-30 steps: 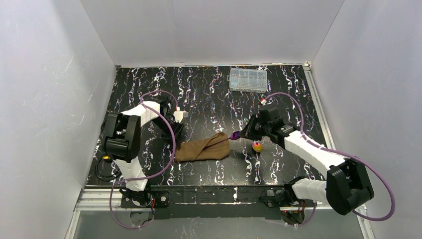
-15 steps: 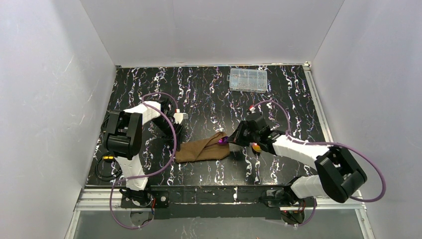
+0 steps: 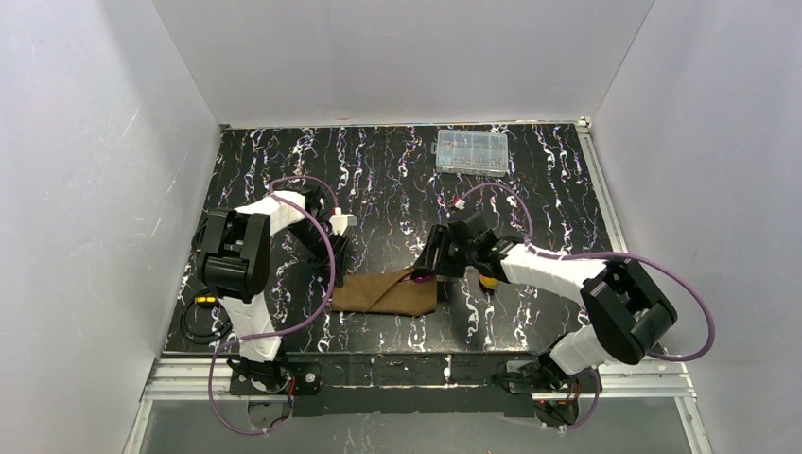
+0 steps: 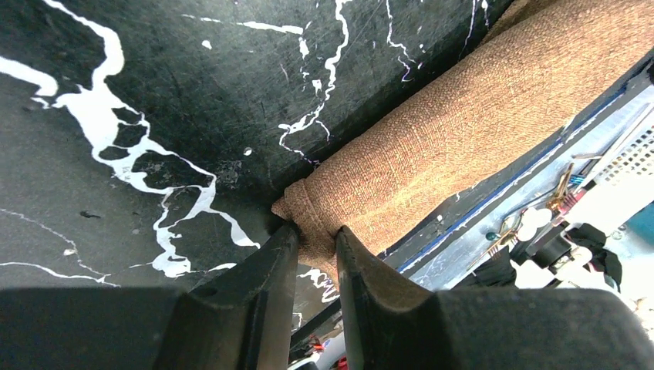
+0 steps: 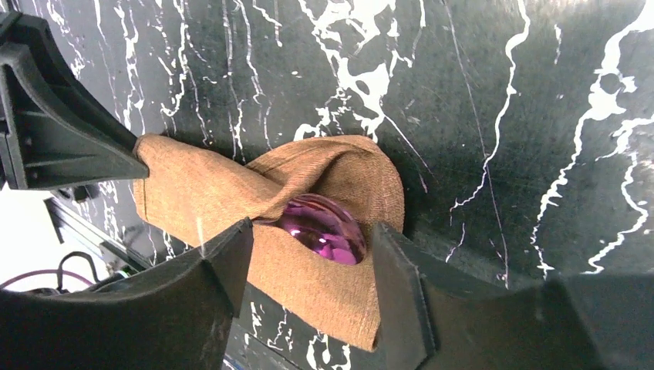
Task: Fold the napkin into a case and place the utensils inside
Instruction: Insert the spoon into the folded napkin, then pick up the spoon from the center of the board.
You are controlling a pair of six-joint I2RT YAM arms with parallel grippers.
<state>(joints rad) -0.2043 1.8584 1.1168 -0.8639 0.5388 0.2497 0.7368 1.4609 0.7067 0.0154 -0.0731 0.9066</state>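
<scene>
Marbled tabletop (image 3: 397,170) bore the limp napkin (image 3: 378,295), best gripped at a fold. The left gripper (image 4: 315,235) pinched its end; the right gripper (image 5: 312,235) gaped around the purple-headed utensil (image 5: 324,229).

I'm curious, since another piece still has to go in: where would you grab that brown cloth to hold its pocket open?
Probably the raised upper flap of the napkin, arching over the purple head at its open end. Come from that open side, one finger under the flap, one on top. The left gripper pinches the far end.
</scene>
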